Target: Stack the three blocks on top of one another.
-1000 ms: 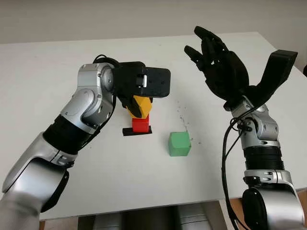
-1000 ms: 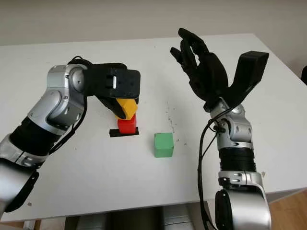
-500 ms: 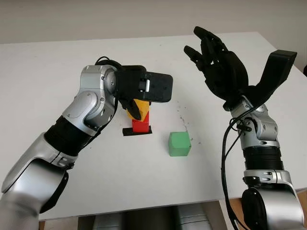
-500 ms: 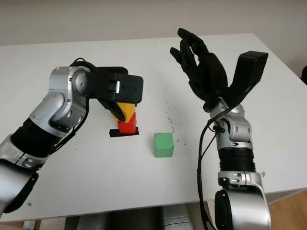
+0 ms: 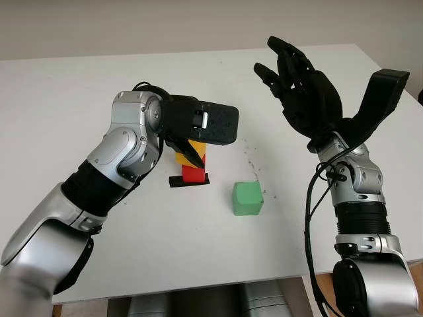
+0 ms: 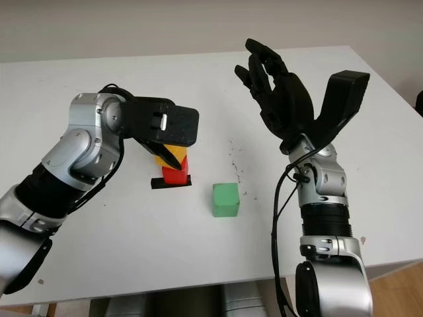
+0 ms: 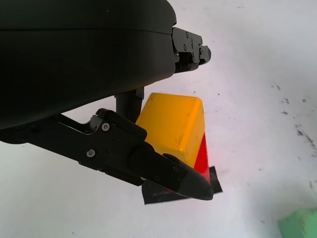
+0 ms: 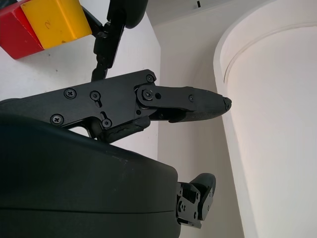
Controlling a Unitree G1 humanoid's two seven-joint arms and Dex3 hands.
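A yellow block sits on top of a red block, which stands on a black tape mark near the table's middle. My left hand is part open around the yellow block, one finger crossing its front and another behind it. The yellow block looks level on the red one. A green block lies alone on the table, to the right of the stack and a little nearer me. My right hand is open, raised high above the table's right side.
The white table has bare room to the left and in front of the stack. A few dark specks mark the surface behind the green block. The table's near edge runs along the bottom.
My left hand opened part way, letting the tilted yellow block settle level onto the red block. The right hand and the green block have not moved.
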